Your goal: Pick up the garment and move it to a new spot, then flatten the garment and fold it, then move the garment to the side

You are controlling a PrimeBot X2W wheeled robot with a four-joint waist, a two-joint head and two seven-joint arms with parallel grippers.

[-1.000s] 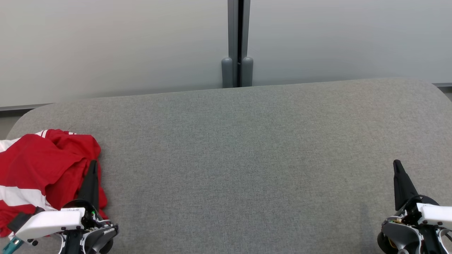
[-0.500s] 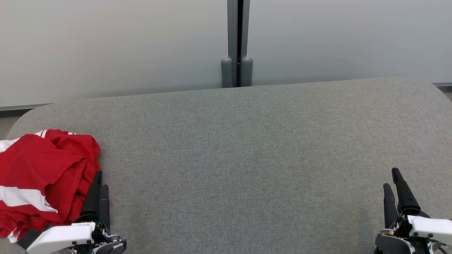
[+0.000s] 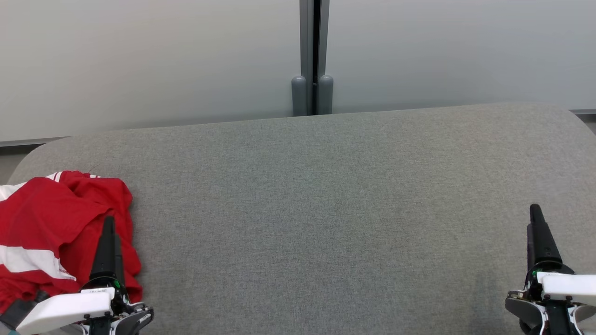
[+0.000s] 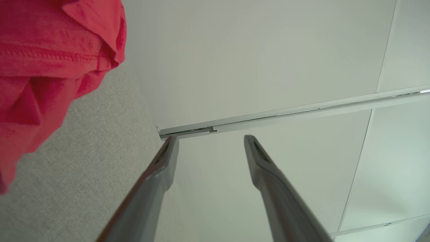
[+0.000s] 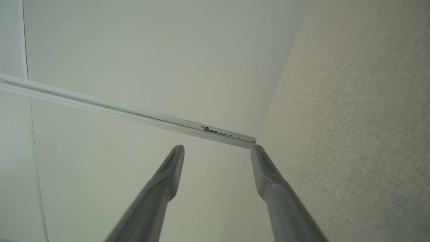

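A crumpled red garment (image 3: 51,218) with white stripes lies at the near left of the grey table (image 3: 316,209). My left gripper (image 3: 109,223) hovers over its right edge, seen edge-on in the head view. In the left wrist view that gripper (image 4: 210,139) stands open and empty, with the garment (image 4: 50,53) at the upper left. My right gripper (image 3: 535,214) hangs over the bare cloth at the near right. The right wrist view shows it (image 5: 218,149) open, nothing between its fingers.
The grey table has rounded far corners and runs up to a pale wall (image 3: 149,60). A grey post (image 3: 313,56) with two rounded feet stands behind the table's far edge at the middle.
Both grippers went from shut to open. They dipped toward the near edge half a second ago and now reach a little farther up again. The garment has stayed in place.
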